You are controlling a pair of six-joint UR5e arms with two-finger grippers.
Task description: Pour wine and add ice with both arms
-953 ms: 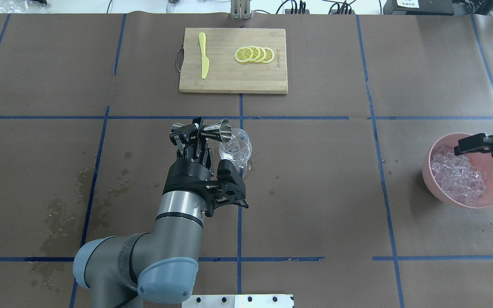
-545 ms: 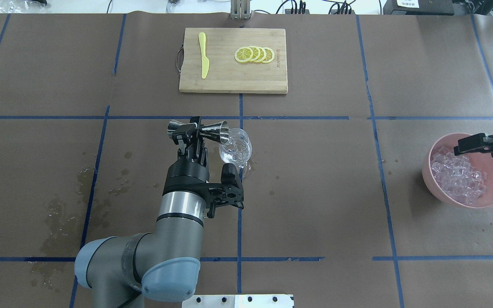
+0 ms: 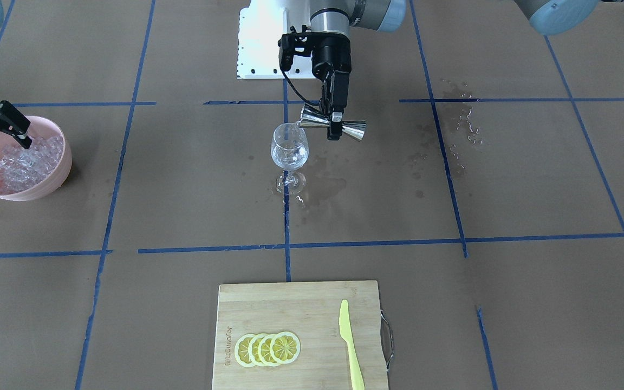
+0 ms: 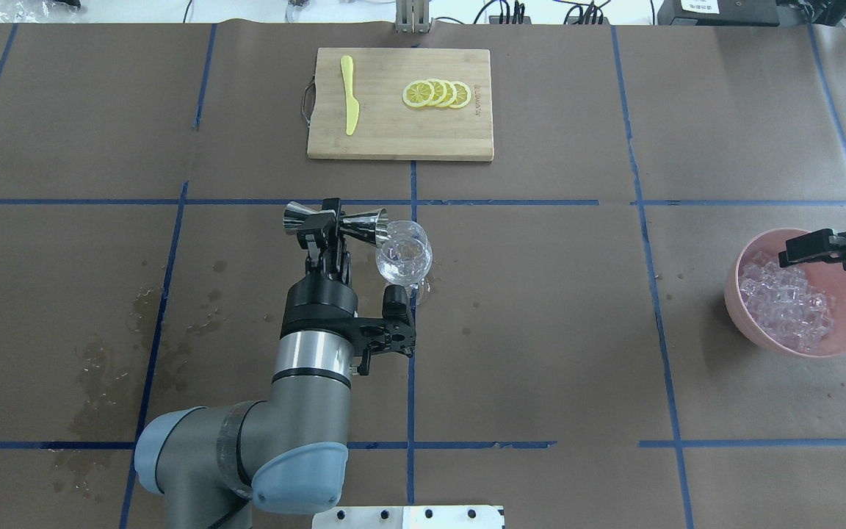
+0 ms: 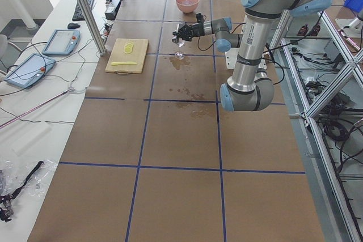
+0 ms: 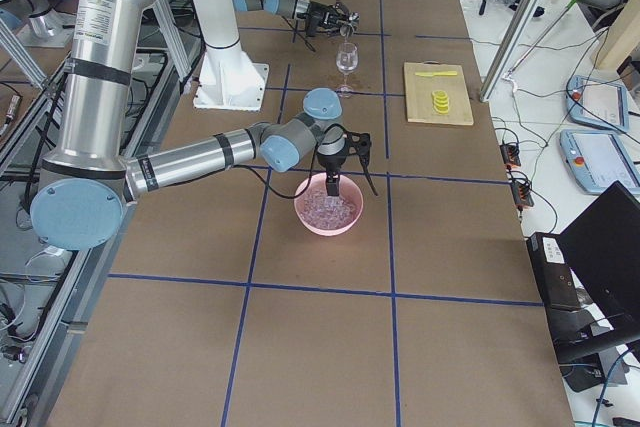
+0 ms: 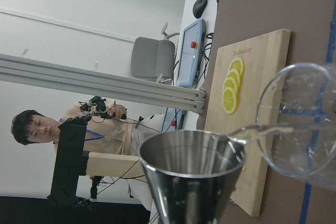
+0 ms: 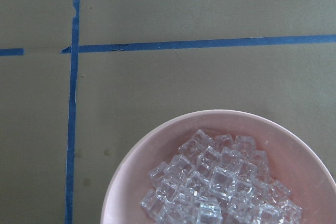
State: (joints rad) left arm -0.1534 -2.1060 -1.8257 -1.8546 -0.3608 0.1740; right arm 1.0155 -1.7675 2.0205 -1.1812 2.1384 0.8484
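The left tool (image 4: pixel 326 220) is clenched on the narrow waist of a steel measuring cup (image 4: pixel 364 222). The cup lies tipped on its side with its lip at the rim of the wine glass (image 4: pixel 405 253), which stands near the middle of the counter (image 4: pixel 540 330). The wine (image 7: pixel 254 130) runs as a thin clear thread from that lip over the glass rim. The right tool (image 3: pixel 2 142) hangs spread and empty just above the ice (image 3: pixel 14 165). The ice is heaped in a pink bowl (image 3: pixel 36 189), well apart from the glass toward the robot's right end of the counter.

The lip sits at the very edge of the glass, so a small drift back toward the arm would probably drop the stream onto the paper. Wet patches (image 3: pixel 323 187) already lie around the foot of the glass. A nudge from the cup against the rim could tip the tall-stemmed glass. The cubes look slick, so one may squirt out of the fingers, or splash if it is let go from too high.

Only the left wrist view shows the stream itself; the overhead and front views show merely the cup meeting the glass. The front view shows the right tool's fingers parted, while overhead they read as one dark bar. The right wrist view gives the cubes and the bowl rim in detail but shows no fingers.
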